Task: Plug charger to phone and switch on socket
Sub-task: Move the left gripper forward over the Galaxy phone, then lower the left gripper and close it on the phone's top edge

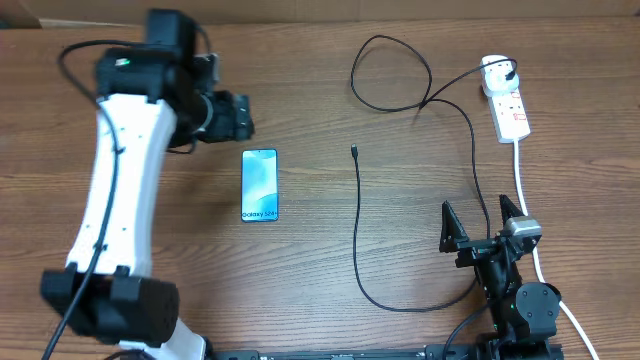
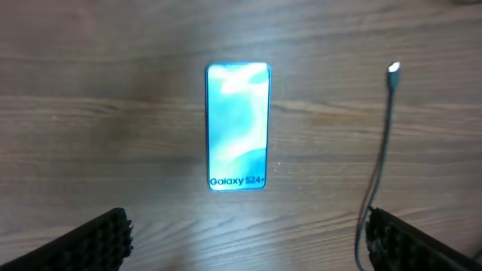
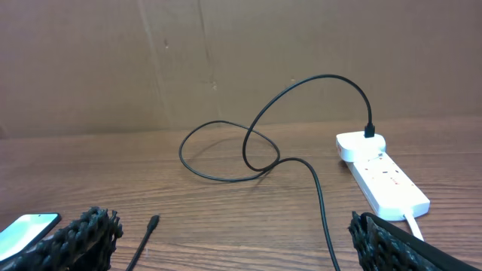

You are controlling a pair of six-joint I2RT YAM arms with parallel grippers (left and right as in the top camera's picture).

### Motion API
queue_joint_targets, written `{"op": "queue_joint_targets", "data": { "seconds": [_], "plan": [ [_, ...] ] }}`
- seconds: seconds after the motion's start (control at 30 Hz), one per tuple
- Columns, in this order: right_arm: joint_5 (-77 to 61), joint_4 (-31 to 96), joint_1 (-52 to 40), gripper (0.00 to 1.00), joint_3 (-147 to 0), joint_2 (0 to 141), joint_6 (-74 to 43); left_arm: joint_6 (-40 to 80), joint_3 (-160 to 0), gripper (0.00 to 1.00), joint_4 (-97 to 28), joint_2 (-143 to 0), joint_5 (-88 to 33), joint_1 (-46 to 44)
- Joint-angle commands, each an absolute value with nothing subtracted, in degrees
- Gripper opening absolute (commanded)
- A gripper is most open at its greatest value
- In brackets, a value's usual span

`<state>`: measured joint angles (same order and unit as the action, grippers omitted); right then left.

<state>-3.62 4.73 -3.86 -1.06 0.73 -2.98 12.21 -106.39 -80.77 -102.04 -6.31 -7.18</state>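
Barely begun: charger (image 1: 358, 205) plugged into socket (image 1: 511, 110), phone (image 1: 260, 185) unconnected.
Left gripper (image 2: 252, 241) and right gripper (image 3: 233, 239) both spread wide, empty.

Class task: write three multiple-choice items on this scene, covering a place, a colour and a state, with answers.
1. The free end of the charger cable lies:
A. on the table beside the phone
B. inside the phone
C. in a gripper

2. The power strip is:
A. black
B. white
C. blue

3. The right gripper is:
A. shut on the cable
B. shut on the phone
C. open, empty

Answers: A, the tip rests on wood apart from the phone; B, white casing; C, spread wide, nothing between.
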Motion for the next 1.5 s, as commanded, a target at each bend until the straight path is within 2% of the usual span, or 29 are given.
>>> {"op": "queue_joint_targets", "data": {
  "seconds": [0.0, 0.3, 0.53, 0.8, 1.07, 1.47],
  "plan": [
    [-3.05, 4.51, -4.23, 1.00, -0.45, 0.16, -2.94, 18.74, -102.35, 1.00, -79.77, -104.31, 0.21, -9.54],
    [-3.05, 4.51, -4.23, 1.00, -0.45, 0.16, -2.92, 17.45, -83.37, 1.00, -60.97, -104.49, -0.01, -10.33],
    [-3.05, 4.51, -4.23, 1.00, -0.45, 0.16, -2.92, 15.99, -77.69, 1.00, -52.58, -104.77, -1.39, -10.33],
    [-3.05, 4.51, -4.23, 1.00, -0.45, 0.16, -2.92, 14.15, -77.71, 1.00, -51.75, -109.62, -4.49, -10.74],
    [-3.05, 4.51, -4.23, 1.00, -0.45, 0.16, -2.92, 14.13, -77.71, 1.00, -51.62, -114.17, 0.12, -12.45],
    [-3.05, 4.51, -4.23, 1.00, -0.45, 0.16, -2.92, 14.11, -77.69, 1.00, -50.06, -115.98, -0.49, -12.47]
  ]
}}
